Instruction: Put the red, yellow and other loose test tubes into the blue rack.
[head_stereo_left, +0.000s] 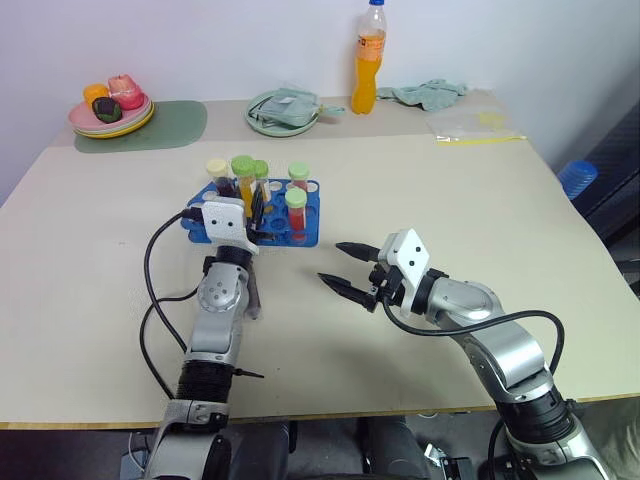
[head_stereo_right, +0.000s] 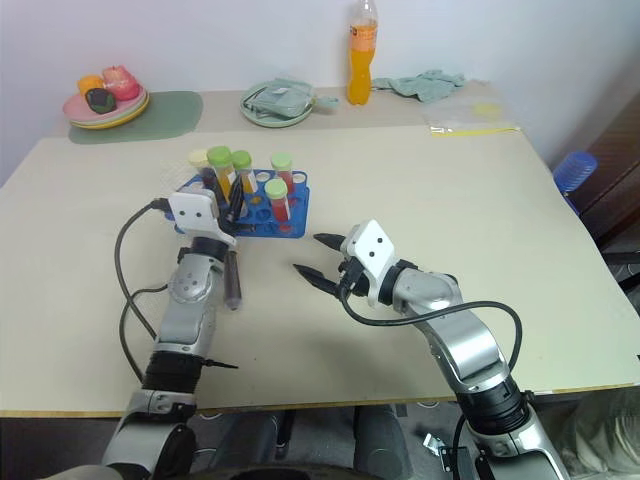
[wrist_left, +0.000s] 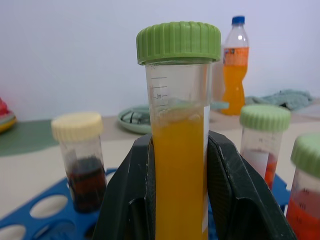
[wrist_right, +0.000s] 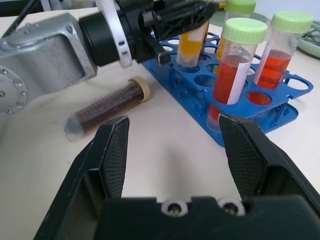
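The left gripper (head_stereo_left: 254, 213) has its jaws clamped on a yellow tube (wrist_left: 181, 150), its base at a hole of the blue rack (head_stereo_left: 300, 238). A dark tube (wrist_right: 106, 107) lies loose on the bench, just ahead of the right gripper (head_stereo_left: 345, 266), whose jaws are apart and empty. Several tubes already stand racked; these two remain, by my reading.

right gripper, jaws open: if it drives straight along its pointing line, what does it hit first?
Most likely the left gripper's fingers and the yellow tube they hold, just beyond the right gripper. The blue rack sits slightly off that line. Depth is uncertain, so treat this as a best guess.
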